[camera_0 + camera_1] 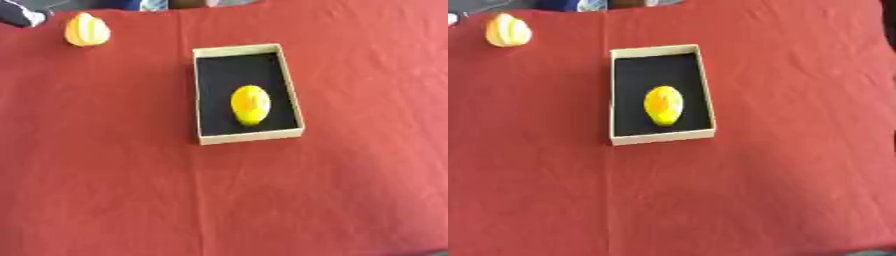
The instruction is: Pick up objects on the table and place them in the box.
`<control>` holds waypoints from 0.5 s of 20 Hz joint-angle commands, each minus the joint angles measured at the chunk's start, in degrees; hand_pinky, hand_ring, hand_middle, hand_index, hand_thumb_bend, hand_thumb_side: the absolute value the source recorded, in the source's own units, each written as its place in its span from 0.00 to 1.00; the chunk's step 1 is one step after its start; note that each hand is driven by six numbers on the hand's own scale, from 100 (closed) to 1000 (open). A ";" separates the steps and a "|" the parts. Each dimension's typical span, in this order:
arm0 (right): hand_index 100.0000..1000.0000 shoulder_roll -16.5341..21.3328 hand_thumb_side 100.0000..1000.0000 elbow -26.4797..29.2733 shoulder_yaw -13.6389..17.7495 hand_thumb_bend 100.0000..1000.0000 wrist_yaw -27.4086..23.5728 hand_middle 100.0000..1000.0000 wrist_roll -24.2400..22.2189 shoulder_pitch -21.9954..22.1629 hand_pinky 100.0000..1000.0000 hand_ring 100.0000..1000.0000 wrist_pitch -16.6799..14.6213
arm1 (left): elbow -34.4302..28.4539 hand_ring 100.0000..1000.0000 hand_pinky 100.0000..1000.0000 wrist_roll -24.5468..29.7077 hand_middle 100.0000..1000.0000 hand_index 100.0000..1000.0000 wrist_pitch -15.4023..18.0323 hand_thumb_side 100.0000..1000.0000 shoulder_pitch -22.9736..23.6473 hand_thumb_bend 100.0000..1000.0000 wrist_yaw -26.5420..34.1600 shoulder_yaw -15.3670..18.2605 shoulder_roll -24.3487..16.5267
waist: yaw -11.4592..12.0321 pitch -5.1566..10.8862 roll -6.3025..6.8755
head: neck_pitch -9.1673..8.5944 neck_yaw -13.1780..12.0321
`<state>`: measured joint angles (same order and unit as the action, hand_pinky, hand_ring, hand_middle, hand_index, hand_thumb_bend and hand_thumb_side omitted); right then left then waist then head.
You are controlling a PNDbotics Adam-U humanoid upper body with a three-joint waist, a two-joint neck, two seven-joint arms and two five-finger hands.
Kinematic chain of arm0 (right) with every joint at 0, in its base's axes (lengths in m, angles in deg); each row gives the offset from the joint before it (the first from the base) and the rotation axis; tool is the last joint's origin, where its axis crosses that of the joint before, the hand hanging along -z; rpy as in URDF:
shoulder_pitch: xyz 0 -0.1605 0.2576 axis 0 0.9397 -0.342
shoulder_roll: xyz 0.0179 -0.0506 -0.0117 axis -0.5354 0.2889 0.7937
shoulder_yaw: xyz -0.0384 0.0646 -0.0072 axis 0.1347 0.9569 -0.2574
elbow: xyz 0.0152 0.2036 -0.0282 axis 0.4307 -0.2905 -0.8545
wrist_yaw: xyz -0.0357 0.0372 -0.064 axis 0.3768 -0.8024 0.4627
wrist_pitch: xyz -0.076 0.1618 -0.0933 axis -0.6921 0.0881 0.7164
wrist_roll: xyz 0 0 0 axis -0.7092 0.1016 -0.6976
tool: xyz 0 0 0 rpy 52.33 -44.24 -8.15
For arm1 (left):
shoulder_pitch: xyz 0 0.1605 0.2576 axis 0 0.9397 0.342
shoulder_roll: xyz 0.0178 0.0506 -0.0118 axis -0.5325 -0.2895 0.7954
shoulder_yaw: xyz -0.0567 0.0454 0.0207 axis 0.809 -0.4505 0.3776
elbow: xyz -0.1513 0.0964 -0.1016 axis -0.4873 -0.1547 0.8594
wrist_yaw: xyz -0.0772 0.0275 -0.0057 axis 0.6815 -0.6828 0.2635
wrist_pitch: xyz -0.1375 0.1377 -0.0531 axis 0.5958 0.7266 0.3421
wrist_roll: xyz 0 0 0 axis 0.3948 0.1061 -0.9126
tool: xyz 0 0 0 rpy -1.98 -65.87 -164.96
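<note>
You have nothing to read here: no text, label, brand, number or sign shows on the tan cardboard box with the black lining [248, 139] at the centre of the frame, nor on the red cloth-covered table [105, 175] around it.

— Any of the robot's body showing?
— Only a dark rounded shape [17, 15] with 1 white patch, at the table's [105, 190] far left corner. Can't tell whether it's the robot's.
</note>
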<state>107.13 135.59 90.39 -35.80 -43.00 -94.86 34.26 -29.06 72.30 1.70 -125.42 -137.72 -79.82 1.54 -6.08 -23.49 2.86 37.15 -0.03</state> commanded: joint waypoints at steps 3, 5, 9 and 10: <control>0.85 1.39 0.74 0.42 0.16 0.00 -0.46 0.76 -0.52 -1.62 0.95 0.98 0.08 | 2.14 0.94 0.91 0.00 0.83 0.90 -1.18 0.00 -2.29 0.35 -3.90 1.95 -0.33 | -0.75 0.16 0.19 | -1.97 -1.39; 0.85 1.28 0.74 0.50 0.06 0.00 -0.57 0.76 -0.73 -2.11 0.95 0.98 0.11 | 3.01 0.94 0.91 -0.46 0.83 0.90 -2.01 0.00 -2.78 0.35 -4.90 2.48 -0.22 | -1.33 -0.45 0.34 | -2.49 -1.98; 0.85 1.12 0.74 0.67 -0.13 0.00 -0.83 0.76 -1.08 -3.23 0.95 0.98 0.09 | 3.78 0.94 0.91 -1.31 0.84 0.91 -2.77 0.00 -3.92 0.34 -6.20 3.27 -0.28 | -2.70 -1.76 0.71 | -3.78 -3.34; 0.85 1.02 0.74 0.71 -0.22 0.00 -0.91 0.76 -1.20 -3.55 0.95 0.98 0.11 | 3.90 0.94 0.91 -1.58 0.84 0.91 -2.95 0.00 -4.12 0.34 -6.41 3.46 -0.29 | -3.09 -2.08 0.81 | -4.09 -3.74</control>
<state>107.11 135.59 90.00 -36.10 -44.03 -97.49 34.41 -24.73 71.11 -0.94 -128.07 -143.57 -77.09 2.43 -9.29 -27.10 3.86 34.13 -3.23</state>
